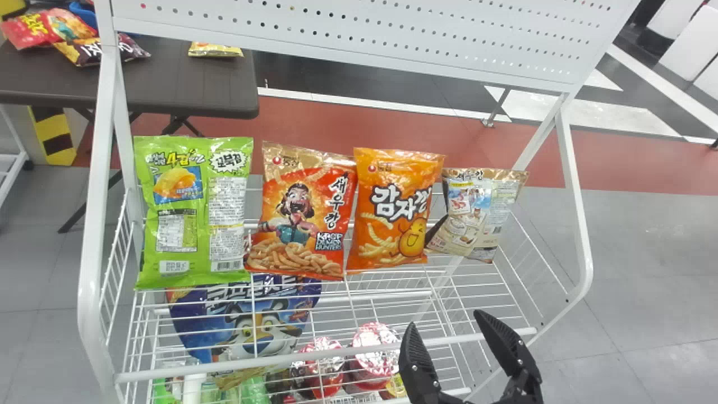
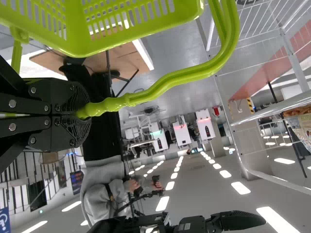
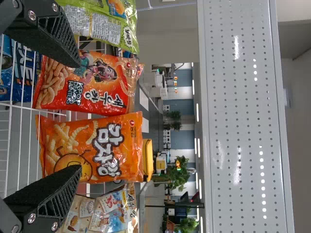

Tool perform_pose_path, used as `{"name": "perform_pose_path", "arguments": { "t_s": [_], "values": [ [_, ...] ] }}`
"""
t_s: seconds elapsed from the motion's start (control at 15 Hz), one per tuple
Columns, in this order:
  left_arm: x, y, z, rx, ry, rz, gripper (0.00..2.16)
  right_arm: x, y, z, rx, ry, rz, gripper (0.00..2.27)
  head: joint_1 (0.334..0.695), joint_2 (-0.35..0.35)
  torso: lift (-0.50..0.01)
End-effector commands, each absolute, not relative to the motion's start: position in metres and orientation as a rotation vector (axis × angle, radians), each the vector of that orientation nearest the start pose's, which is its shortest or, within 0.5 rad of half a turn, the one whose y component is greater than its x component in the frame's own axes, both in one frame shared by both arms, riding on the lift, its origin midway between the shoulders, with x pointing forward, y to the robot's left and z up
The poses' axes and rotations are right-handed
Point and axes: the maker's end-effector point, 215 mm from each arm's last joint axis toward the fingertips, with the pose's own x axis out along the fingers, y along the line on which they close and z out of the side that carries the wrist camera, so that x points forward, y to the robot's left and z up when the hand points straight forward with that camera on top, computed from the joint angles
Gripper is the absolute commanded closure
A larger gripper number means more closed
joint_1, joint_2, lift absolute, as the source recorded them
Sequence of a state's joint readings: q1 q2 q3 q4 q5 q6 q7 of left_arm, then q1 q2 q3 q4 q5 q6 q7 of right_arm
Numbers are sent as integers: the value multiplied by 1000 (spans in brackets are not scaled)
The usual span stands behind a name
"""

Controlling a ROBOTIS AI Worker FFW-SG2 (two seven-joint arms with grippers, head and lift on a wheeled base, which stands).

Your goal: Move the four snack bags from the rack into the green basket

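With right pincer spread wide: four snack bags apart from it, ahead, mostly to its left, upright on the rack. Clenched in left pincer: handle of the green basket.

The left wrist view cuts off the basket, and the left end effector hides a part of its handle. The green bag and red bag partly cover the blue bag. The green bag's small text is too tiny for reading.
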State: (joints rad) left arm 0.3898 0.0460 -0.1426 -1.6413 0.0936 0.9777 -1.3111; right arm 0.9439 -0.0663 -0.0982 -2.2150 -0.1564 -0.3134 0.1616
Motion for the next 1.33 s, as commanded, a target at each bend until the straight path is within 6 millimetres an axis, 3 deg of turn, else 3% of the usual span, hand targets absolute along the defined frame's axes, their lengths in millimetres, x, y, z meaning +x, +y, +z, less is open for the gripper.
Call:
{"name": "perform_pose_path", "arguments": {
  "t_s": [0.0, 0.73, 0.87, 1.0, 1.27],
  "values": [
    [159, -24, -528, -875, 1118, -1276, 1787, 314, -246, -314, 28, -22, 115, 66, 695, -350, 0],
    [157, -23, -529, -879, 1123, -1274, 1787, 316, -245, -314, 37, -28, 114, 66, 695, -350, 0],
    [157, -25, -529, -879, 1121, -1276, 1787, 324, -242, -313, 50, -37, 98, 66, 695, -350, 0],
    [153, -29, -529, -873, 1130, -1286, 1787, 348, -221, -317, 43, -26, 101, 66, 695, -350, 0],
    [147, -34, -530, -863, 1151, -1296, 1787, 427, -141, -333, 46, 12, 194, 66, 695, -350, 0]
  ]
}}
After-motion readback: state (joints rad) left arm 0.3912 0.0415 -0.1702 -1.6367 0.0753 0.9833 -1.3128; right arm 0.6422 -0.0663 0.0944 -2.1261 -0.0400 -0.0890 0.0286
